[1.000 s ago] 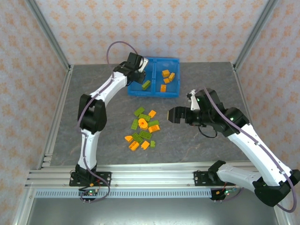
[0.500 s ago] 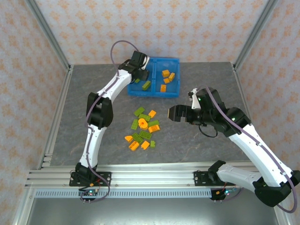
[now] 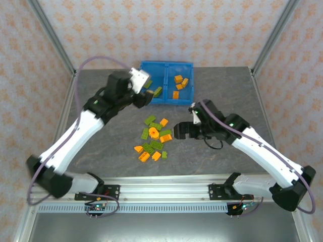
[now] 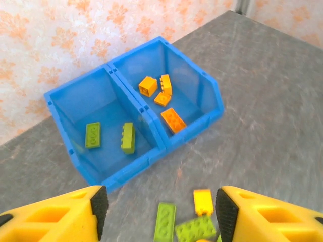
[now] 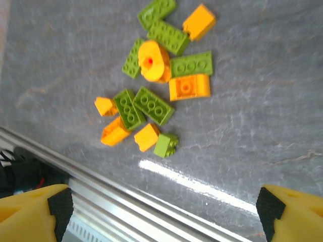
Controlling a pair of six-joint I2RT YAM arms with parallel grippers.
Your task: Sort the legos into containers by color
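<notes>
The blue bin (image 3: 167, 65) stands at the back of the table. Its left compartment (image 4: 101, 103) holds two green bricks (image 4: 128, 137); its right compartment (image 4: 184, 83) holds several orange bricks (image 4: 173, 120). A loose pile of green and orange legos (image 3: 154, 133) lies mid-table, the round orange piece (image 5: 151, 60) among them. My left gripper (image 3: 146, 97) (image 4: 161, 212) hangs open and empty above the table, between bin and pile. My right gripper (image 3: 179, 129) (image 5: 164, 209) is open and empty just right of the pile.
A small green brick (image 5: 166, 144) lies at the pile's near edge. The metal rail (image 3: 161, 187) runs along the table's front. Bare grey table (image 3: 222, 96) lies right of the bin, with frame posts at the back corners.
A second green brick appeared in the left compartment. My left arm then swung back out of the bin toward the pile. My right gripper moved left, closer to the pile.
</notes>
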